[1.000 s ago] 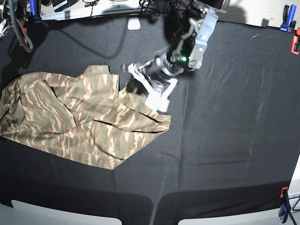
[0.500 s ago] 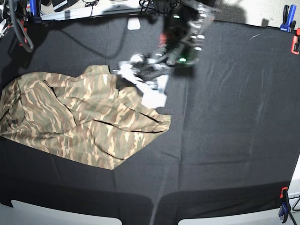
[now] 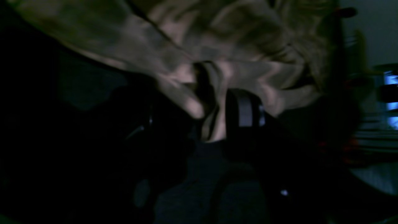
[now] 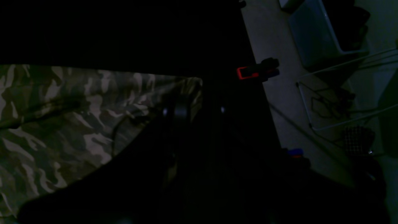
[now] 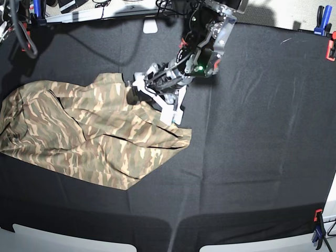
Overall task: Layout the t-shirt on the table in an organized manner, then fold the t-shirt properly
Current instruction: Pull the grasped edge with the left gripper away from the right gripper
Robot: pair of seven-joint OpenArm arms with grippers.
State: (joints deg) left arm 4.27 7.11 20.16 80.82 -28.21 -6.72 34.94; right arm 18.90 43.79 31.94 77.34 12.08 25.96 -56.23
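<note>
The camouflage t-shirt (image 5: 89, 136) lies crumpled and unfolded on the left half of the black table (image 5: 252, 131). My left gripper (image 5: 135, 93) reaches down from the back onto the shirt's upper right edge. In the left wrist view the left gripper (image 3: 211, 105) is part open, with a fold of the t-shirt (image 3: 248, 40) in view between its jaws. The right gripper (image 4: 194, 109) shows only in the dark right wrist view, beside an edge of the t-shirt (image 4: 62, 109). Its jaws stand part open. The right arm is out of the base view.
Blue (image 5: 321, 21) and red (image 5: 332, 50) clamps sit at the table's back right edge, another clamp (image 5: 317, 228) at the front right. A white object (image 5: 150, 26) lies at the back. A red clamp (image 4: 247, 72) marks the table edge, with floor and a wire frame (image 4: 335, 102) beyond.
My left gripper has moved left along the shirt's upper edge, onto the raised fold. The shirt's outline has barely changed.
</note>
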